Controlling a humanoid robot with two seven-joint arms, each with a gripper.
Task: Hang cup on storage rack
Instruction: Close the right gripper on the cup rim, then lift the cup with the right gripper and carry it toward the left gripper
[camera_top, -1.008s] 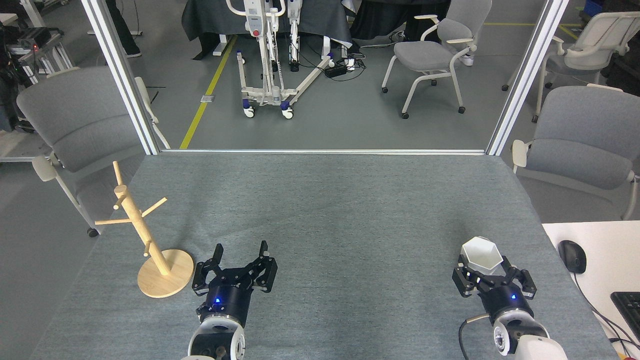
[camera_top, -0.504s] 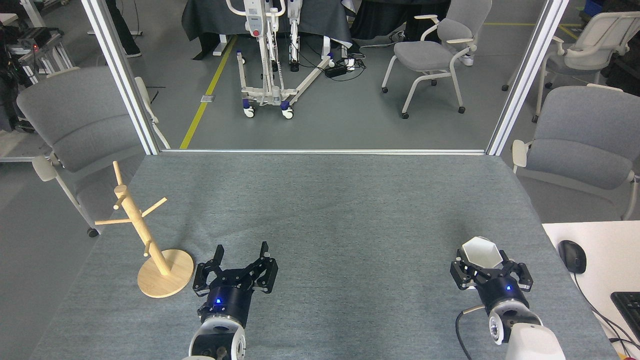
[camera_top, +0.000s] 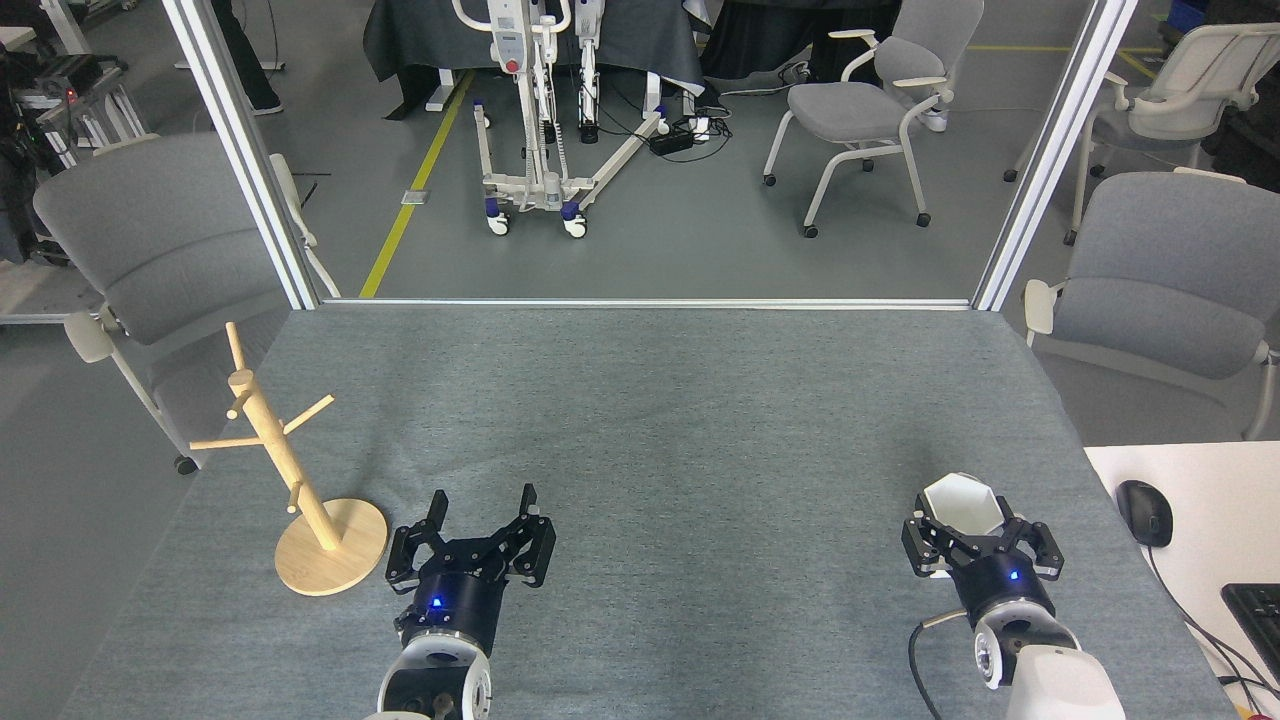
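Moved: right gripper (camera_top: 982, 528) has slid a touch left and farther out around the still cup (camera_top: 962, 505) since 1 second ago; since the half-second mark it has barely shifted.
Cup: white, six-sided rim, mouth open toward the camera, sitting between the right gripper's fingers at the near right of the table (camera_top: 680, 400).
Right gripper: fingers (camera_top: 920, 545) closed in around the lower part of the cup, gripping it on both sides; blue light glowing on the wrist.
Left gripper: (camera_top: 480, 510) holding steady at the near left, same pose as 1 second ago, fingers spread wide apart with nothing between them.
Rack: (camera_top: 290, 470) wooden peg tree on its round base at the near left of the table, just left of the left gripper, not touching it; every peg bare.
Gap: cup and rack sit well apart, on opposite sides of the table, with the left gripper between them.
Off the table: computer mouse (camera_top: 1144, 512) on the white desk (camera_top: 1190, 480) to the right, near the cup.
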